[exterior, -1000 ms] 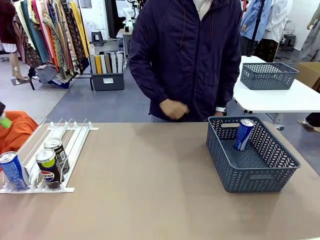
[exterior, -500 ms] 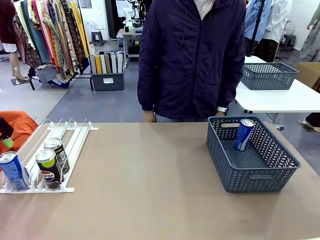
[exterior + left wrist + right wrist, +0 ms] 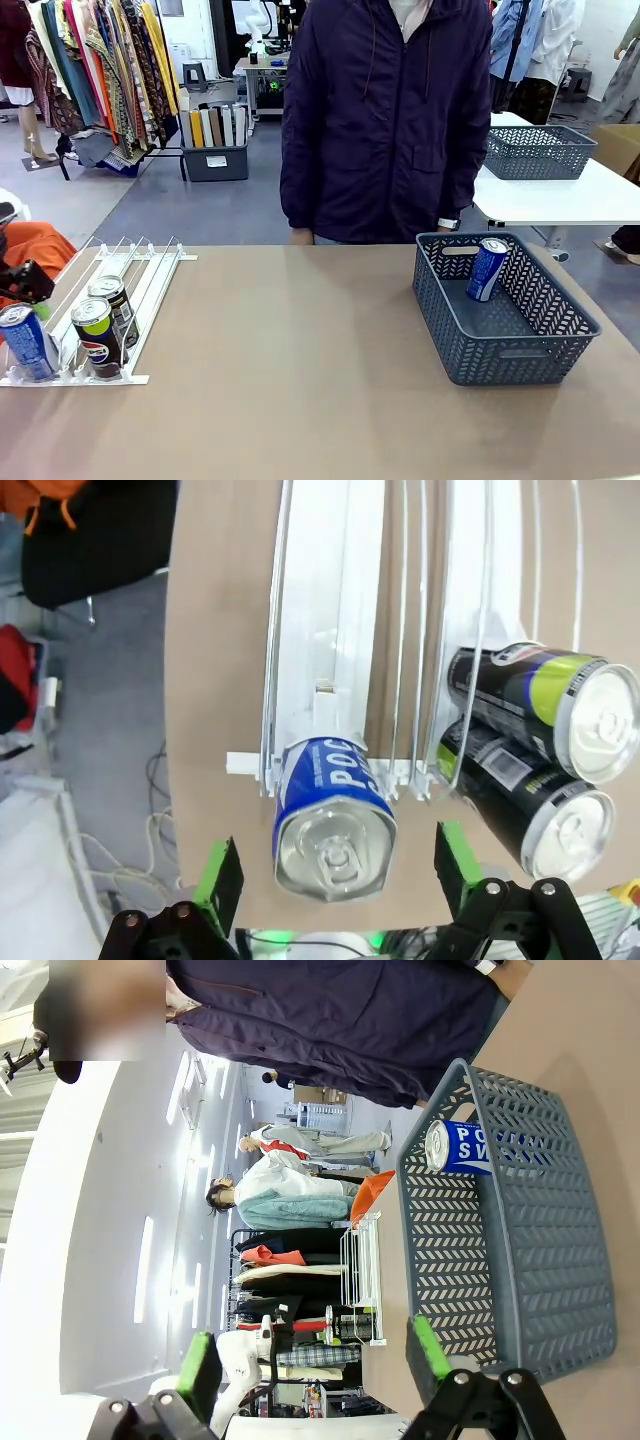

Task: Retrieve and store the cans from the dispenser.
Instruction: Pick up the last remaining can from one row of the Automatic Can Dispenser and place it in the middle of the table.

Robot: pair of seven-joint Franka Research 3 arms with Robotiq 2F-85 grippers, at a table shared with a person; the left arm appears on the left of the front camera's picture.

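The white railed dispenser point(image 3: 150, 270) lies at the table's left end. At its front stops stand a blue can point(image 3: 25, 342) and a black can with a green top point(image 3: 97, 338), with a second black can point(image 3: 113, 300) behind it. My left gripper point(image 3: 32, 300) hangs just above and behind the blue can. In the left wrist view the gripper point(image 3: 335, 875) is open, its green pads on either side of the blue can point(image 3: 335, 815) without touching it; both black cans point(image 3: 540, 695) lie to the right. My right gripper point(image 3: 315, 1360) is open and holds nothing.
A dark grey mesh basket point(image 3: 560, 340) stands at the table's right with one blue can point(image 3: 488, 268) leaning inside. A person in a dark jacket point(image 3: 385, 120) stands at the far edge. An orange cloth point(image 3: 40, 250) lies beyond the dispenser.
My left gripper has come down at the left edge to the blue can. The person has lowered the hand and stepped slightly right.
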